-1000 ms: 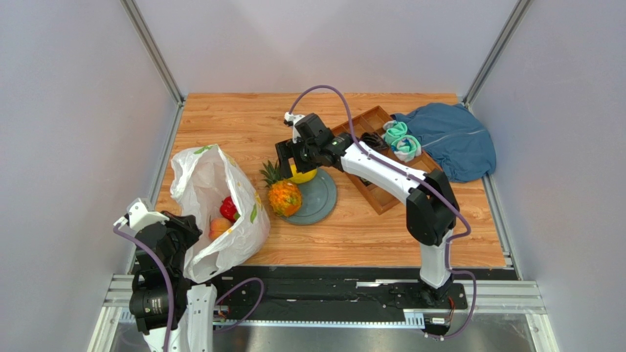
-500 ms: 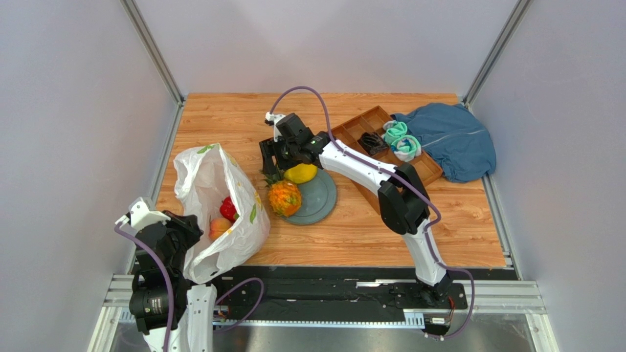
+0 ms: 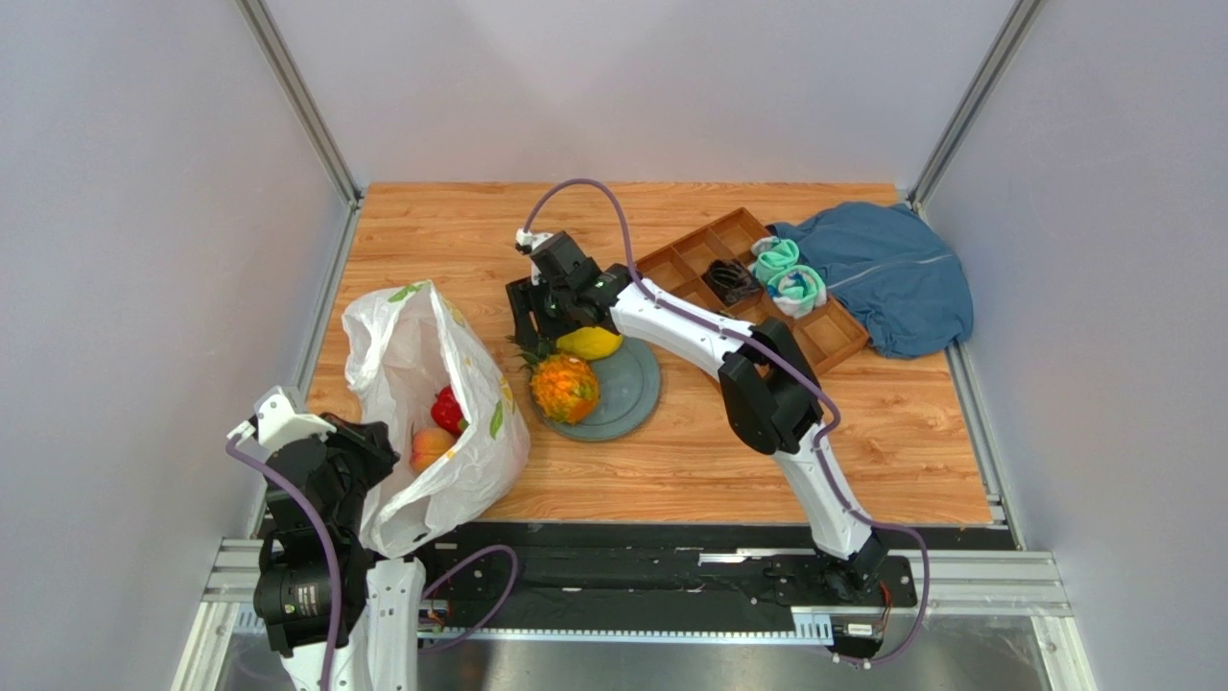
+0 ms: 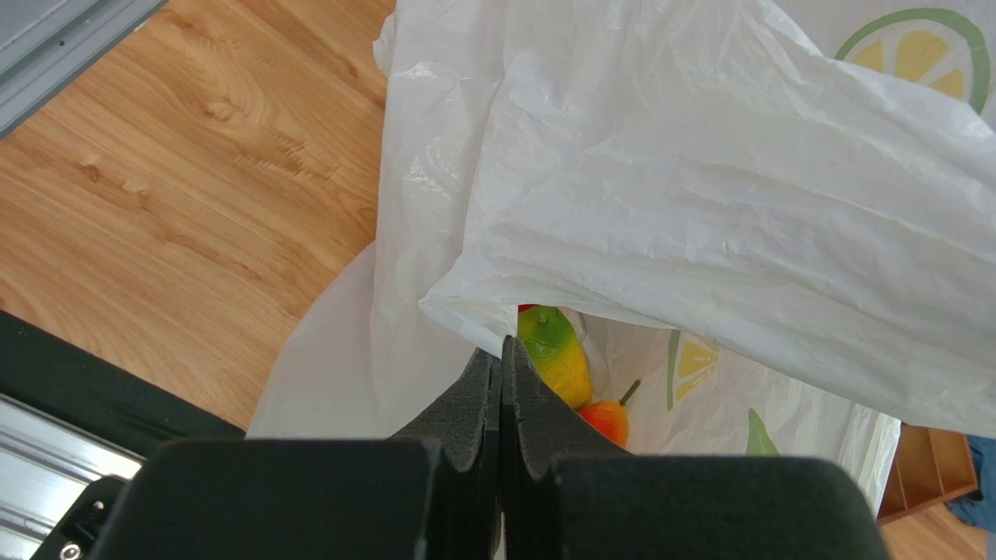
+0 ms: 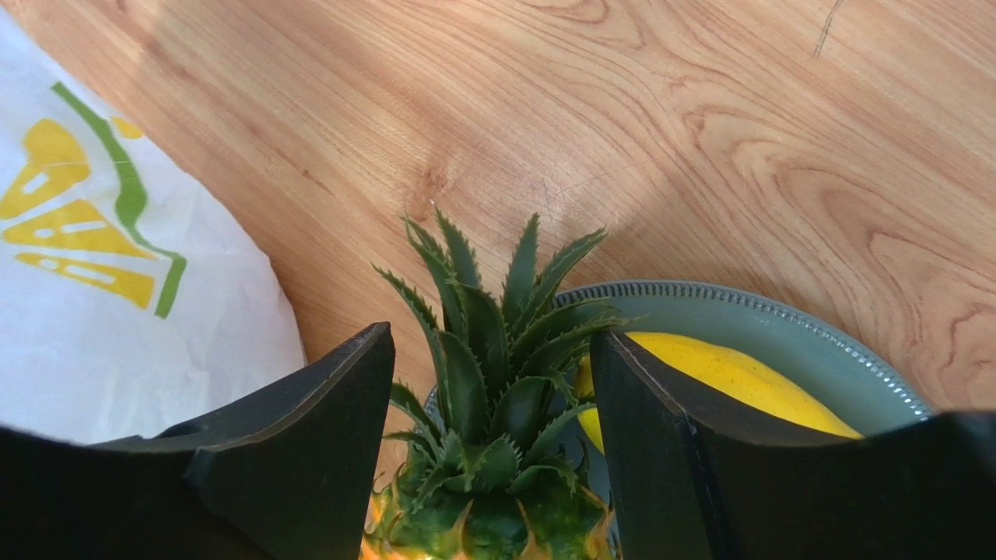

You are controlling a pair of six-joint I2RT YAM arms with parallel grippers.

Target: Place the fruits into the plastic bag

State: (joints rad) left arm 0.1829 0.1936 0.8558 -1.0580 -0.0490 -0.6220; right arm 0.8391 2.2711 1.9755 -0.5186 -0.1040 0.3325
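Observation:
The white plastic bag (image 3: 418, 389) with citrus prints lies at the left. Its mouth is held by my left gripper (image 3: 378, 461), shut on the bag's rim (image 4: 468, 315). Inside the bag lie a green-yellow fruit (image 4: 555, 350), a small red-orange one (image 4: 606, 420), and a red fruit (image 3: 448, 411) beside a peach (image 3: 428, 446). The orange pineapple (image 3: 564, 387) and a yellow fruit (image 3: 591, 343) rest on a grey plate (image 3: 634, 396). My right gripper (image 5: 491, 338) is open, its jaws on either side of the pineapple's green crown (image 5: 491, 397), with the yellow fruit (image 5: 725, 379) just to the right.
A wooden compartment tray (image 3: 815, 324) at the back right holds rolled teal socks (image 3: 786, 274) and a coiled black cable (image 3: 731, 277). A blue cloth (image 3: 887, 288) lies beside it. The bag's side (image 5: 105, 315) is close to the left of the pineapple.
My right gripper moved left from above the yellow fruit to over the pineapple's crown, and its jaws narrowed. The left gripper and the bag stayed put.

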